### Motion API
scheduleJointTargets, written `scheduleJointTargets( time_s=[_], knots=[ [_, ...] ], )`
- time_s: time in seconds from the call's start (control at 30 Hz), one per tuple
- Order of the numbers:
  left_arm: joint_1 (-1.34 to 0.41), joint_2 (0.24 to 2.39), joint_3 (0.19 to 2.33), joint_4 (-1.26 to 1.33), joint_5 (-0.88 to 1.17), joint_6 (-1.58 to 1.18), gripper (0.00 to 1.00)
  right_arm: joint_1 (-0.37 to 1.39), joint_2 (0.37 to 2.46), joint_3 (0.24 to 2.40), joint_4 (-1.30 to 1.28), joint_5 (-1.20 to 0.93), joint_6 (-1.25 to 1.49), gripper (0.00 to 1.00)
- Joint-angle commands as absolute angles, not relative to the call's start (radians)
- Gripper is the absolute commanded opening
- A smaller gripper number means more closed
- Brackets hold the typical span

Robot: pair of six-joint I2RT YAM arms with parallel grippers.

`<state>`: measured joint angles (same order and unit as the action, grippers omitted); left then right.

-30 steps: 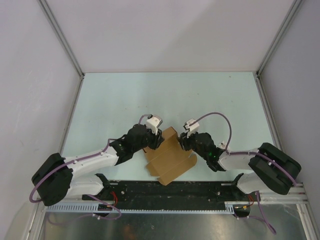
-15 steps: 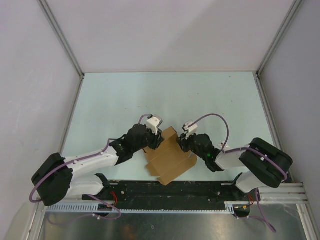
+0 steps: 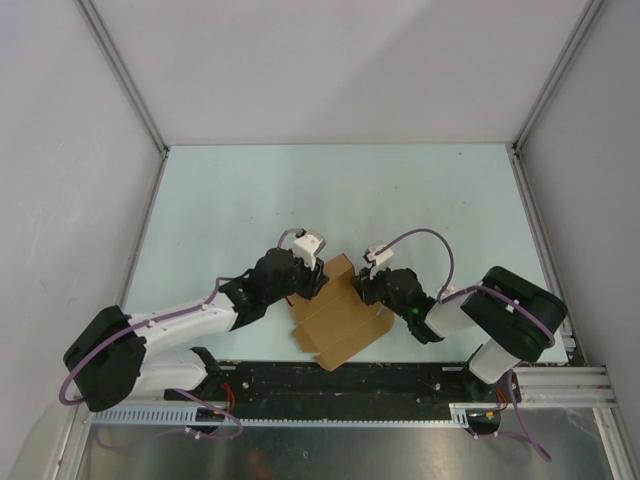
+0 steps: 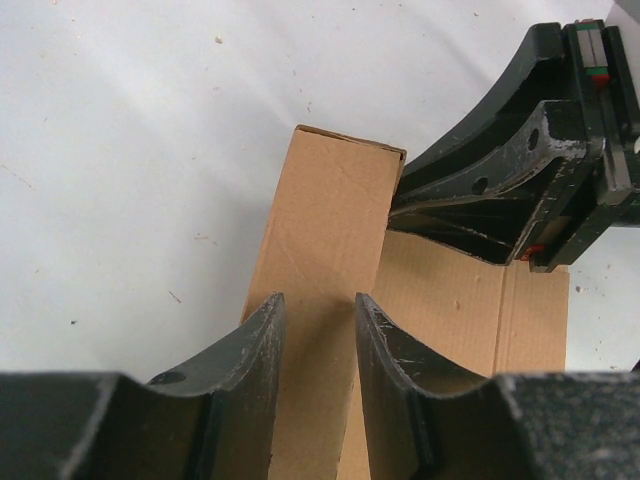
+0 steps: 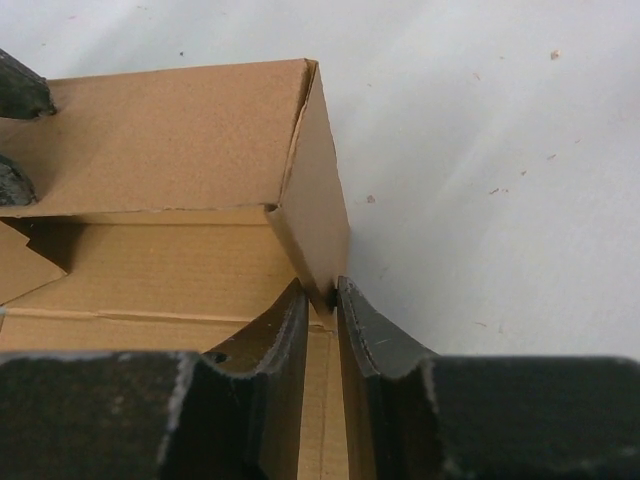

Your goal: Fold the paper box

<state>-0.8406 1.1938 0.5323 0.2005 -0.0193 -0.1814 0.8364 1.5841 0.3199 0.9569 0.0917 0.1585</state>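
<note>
Right wrist view: right pincer [image 5: 320, 290] newly clenched on paper box [image 5: 170, 130] flap.
We judge folding may start; left pincer [image 4: 320, 305]: grip, we cannot tell.

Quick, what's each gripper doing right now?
Left gripper: fingers apart over the box wall, grip unclear.
Right gripper: closed on the box's end flap.

Pale green table [image 3: 250, 200]; a brown paper box [image 3: 335, 322] lies near its front edge.

Plain brown paper box [image 3: 335, 318], pale green table [image 3: 250, 200]
</note>
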Motion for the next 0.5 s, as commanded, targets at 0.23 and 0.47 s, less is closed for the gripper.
scheduleJointTargets(
  time_s=[0.23, 0.47],
  knots=[
    [-0.850, 1.232, 0.534, 0.178, 0.052, -0.150, 0.39, 0.862, 1.623, 0.328, 1.032, 0.051, 0.199, 0.22],
    [-0.856, 1.259, 0.537, 0.178, 0.045, -0.146, 0.38, 0.864, 1.366, 0.328, 0.772, 0.064, 0.196, 0.36]
  ],
)
